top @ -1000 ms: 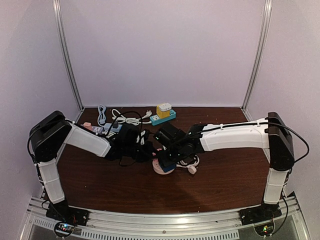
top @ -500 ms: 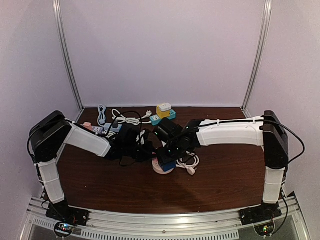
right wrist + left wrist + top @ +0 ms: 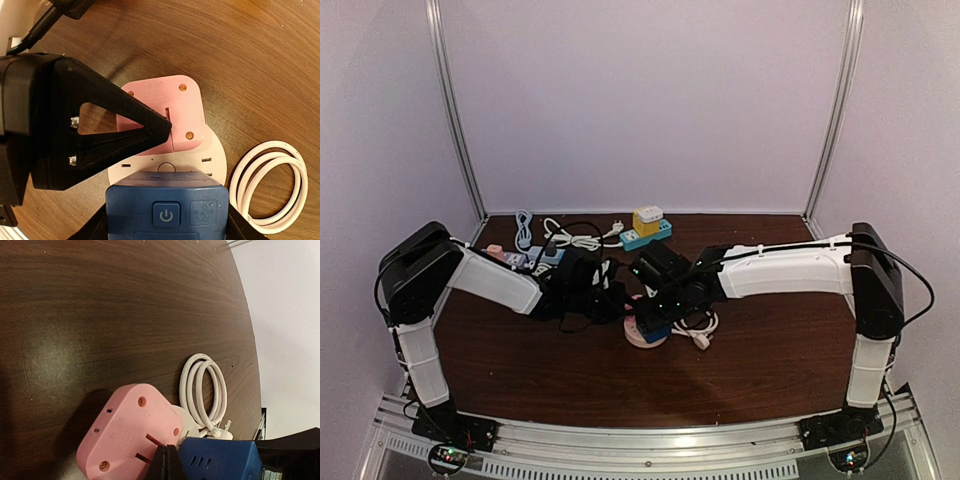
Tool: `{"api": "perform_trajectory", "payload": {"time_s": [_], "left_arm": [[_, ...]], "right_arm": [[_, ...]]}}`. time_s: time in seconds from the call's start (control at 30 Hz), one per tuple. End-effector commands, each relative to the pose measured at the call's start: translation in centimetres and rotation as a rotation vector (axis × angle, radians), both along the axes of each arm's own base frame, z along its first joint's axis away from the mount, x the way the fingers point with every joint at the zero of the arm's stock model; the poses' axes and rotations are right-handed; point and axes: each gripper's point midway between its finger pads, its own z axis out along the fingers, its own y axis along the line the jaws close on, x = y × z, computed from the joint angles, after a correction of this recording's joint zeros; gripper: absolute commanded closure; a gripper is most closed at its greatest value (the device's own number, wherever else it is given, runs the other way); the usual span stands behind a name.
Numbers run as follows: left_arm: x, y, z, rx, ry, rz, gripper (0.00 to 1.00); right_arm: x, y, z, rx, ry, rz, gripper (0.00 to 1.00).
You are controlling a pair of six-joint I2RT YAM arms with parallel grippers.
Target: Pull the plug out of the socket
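Top view: the blue plug [image 3: 657,329] sits in the pink socket [image 3: 642,339] mid-counter [image 3: 520,370], with a teal power strip [image 3: 646,237] at its 12 o'clock. The right jaws cover the plug, and the left jaws reach in from 9 o'clock.

Right wrist view: the right jaws, part-open, clamp the plug's two flat sides. The left jaws are fully closed and hold nothing, their tip pressed on the socket at the plug's 12 o'clock. A white cable coil [image 3: 274,148] lies at 2 o'clock.

Left wrist view: the closed tip meets the socket beside the plug.

The plug looks light, rigid and smooth. Its flat sides suit gripping, and the socket would likely lift unless pinned. No container shows.
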Motion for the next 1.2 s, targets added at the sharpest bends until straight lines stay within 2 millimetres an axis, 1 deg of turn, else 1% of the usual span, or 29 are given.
{"api": "perform_trajectory", "payload": {"time_s": [0.0, 0.13, 0.27, 0.37, 0.47, 0.7, 0.87, 1.03, 1.17], "left_arm": [[-10.1, 11.5, -13.9, 0.544, 0.441, 0.023, 1.00], [-10.2, 11.6, -14.0, 0.549, 0.442, 0.023, 1.00], [-10.4, 12.0, -14.2, 0.566, 0.440, 0.023, 1.00], [-10.6, 12.2, -14.3, 0.577, 0.439, 0.021, 1.00], [-10.8, 12.2, -14.4, 0.586, 0.435, 0.019, 1.00], [-10.5, 11.8, -14.0, 0.605, 0.410, 0.012, 1.00], [-10.1, 11.6, -13.7, 0.621, 0.388, 0.012, 1.00], [-9.8, 11.3, -13.6, 0.621, 0.376, 0.017, 1.00], [-9.9, 11.5, -13.7, 0.631, 0.373, 0.012, 1.00]], "right_arm": [[3.1, -0.9, 5.8, 0.007, -0.277, -0.120, 0.81], [3.2, -1.3, 6.9, 0.038, -0.319, -0.143, 0.81], [3.5, -1.7, 8.8, 0.083, -0.354, -0.159, 0.81], [3.8, -1.7, 9.2, 0.103, -0.338, -0.154, 0.80], [4.3, -1.8, 8.2, 0.106, -0.258, -0.157, 0.80], [4.2, -1.7, 5.8, 0.038, -0.176, -0.143, 0.80], [4.1, -1.3, 5.5, 0.036, -0.122, -0.130, 0.79], [4.8, -2.3, 4.7, 0.033, -0.084, -0.149, 0.80], [5.0, -2.3, 5.0, 0.057, -0.071, -0.144, 0.80]]}}
